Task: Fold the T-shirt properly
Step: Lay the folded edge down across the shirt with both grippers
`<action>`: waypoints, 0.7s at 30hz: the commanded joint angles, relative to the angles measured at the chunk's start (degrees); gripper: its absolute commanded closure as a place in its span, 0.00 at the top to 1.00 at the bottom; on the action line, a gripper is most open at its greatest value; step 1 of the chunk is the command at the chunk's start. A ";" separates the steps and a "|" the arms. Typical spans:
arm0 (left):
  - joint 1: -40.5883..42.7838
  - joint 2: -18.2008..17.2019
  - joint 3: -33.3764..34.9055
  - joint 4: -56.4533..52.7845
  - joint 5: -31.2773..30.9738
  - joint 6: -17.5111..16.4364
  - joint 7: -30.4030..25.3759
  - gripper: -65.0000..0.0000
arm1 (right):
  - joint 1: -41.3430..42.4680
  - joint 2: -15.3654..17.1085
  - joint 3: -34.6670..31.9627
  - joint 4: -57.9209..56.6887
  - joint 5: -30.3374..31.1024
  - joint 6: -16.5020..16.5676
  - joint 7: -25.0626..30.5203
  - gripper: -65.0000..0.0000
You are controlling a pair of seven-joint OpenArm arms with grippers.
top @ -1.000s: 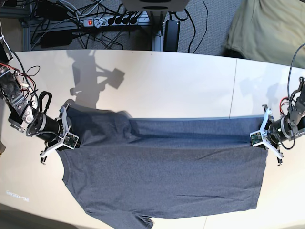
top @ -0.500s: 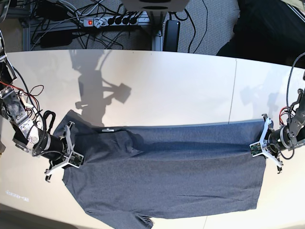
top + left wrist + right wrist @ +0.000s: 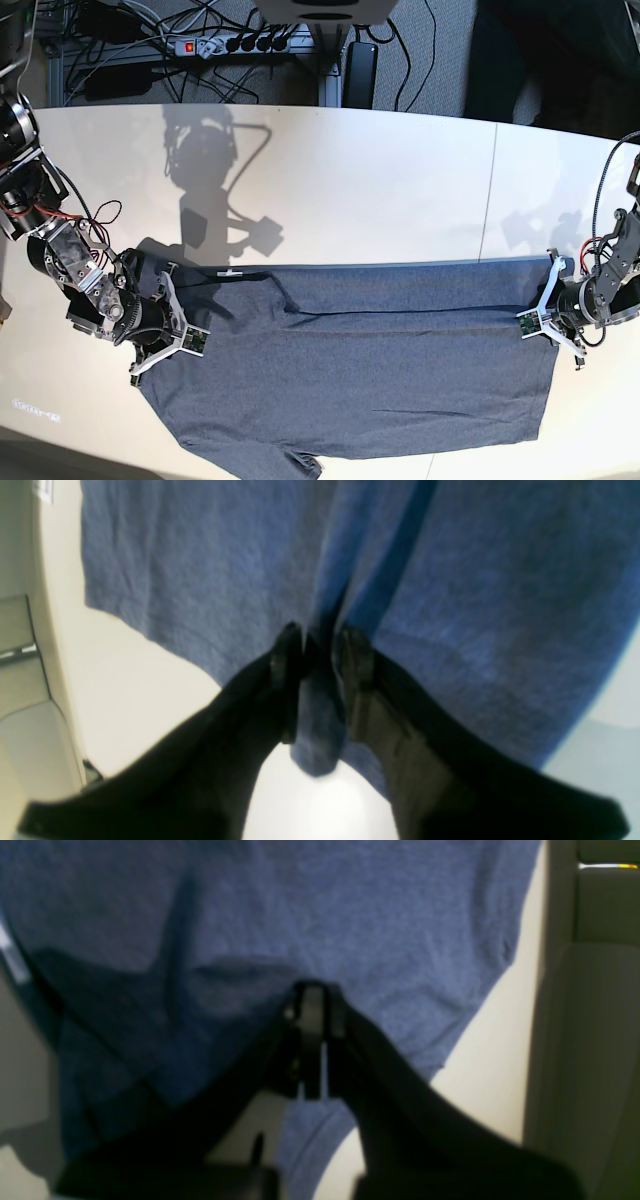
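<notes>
The table (image 3: 350, 180) is carrying the T-shirt (image 3: 360, 370), which is lying spread across its near half. The shirt is lying sideways in the base view, with the hem toward my left arm and the neck end toward my right arm. Its far edge is folded over toward me, so a narrow band of doubled cloth is running along the top from one side to the other. One sleeve (image 3: 290, 462) is reaching the near edge of the table.

My right gripper (image 3: 312, 1012) is sitting at the neck end of the shirt. Its jaws are pressed together and a fold of the blue cloth is lying pinched between them, with more cloth hanging loose under the tips. In the base view this gripper (image 3: 165, 340) is lying low on the corner of the shirt.

My left gripper (image 3: 320, 650) is sitting at the hem end (image 3: 535, 322). Its jaws are standing a little apart, and a roll of the cloth is lying in the gap between them. I cannot tell if the fingers (image 3: 287, 655) are pressing it.
</notes>
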 commanded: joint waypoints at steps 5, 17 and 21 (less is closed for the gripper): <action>-1.73 -0.98 -0.66 0.44 -6.29 2.62 1.14 0.41 | 2.29 0.55 0.72 -0.15 3.80 2.58 0.68 0.34; -1.68 0.00 -11.80 0.44 -36.98 7.85 13.14 0.48 | 1.99 -0.55 18.93 -0.20 29.94 0.11 -6.34 0.64; -1.36 0.83 -17.97 0.44 -44.68 5.95 17.81 0.48 | 1.95 -3.04 25.18 -0.76 34.42 0.44 -12.90 0.63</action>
